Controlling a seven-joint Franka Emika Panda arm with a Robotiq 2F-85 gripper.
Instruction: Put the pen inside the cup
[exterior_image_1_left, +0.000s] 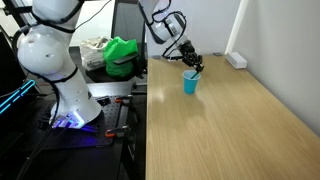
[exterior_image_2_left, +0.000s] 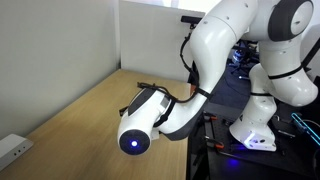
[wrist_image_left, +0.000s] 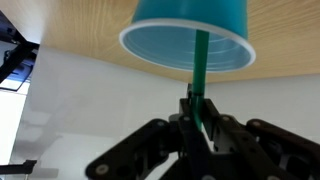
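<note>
The light-blue cup (exterior_image_1_left: 190, 82) stands upright on the wooden table (exterior_image_1_left: 220, 120). In the wrist view the picture is upside down and the cup (wrist_image_left: 170, 45) fills the top, its open mouth toward the camera. My gripper (wrist_image_left: 198, 105) is shut on the dark green pen (wrist_image_left: 200, 65), whose free end reaches into the cup's mouth. In an exterior view my gripper (exterior_image_1_left: 193, 63) hovers right above the cup. In the other exterior view the arm hides the cup and pen.
A green object (exterior_image_1_left: 122, 55) lies behind the dark bench beside the table. A white power strip (exterior_image_1_left: 236, 60) sits by the wall, also showing in an exterior view (exterior_image_2_left: 12, 150). The robot base (exterior_image_1_left: 60, 80) stands off the table's edge.
</note>
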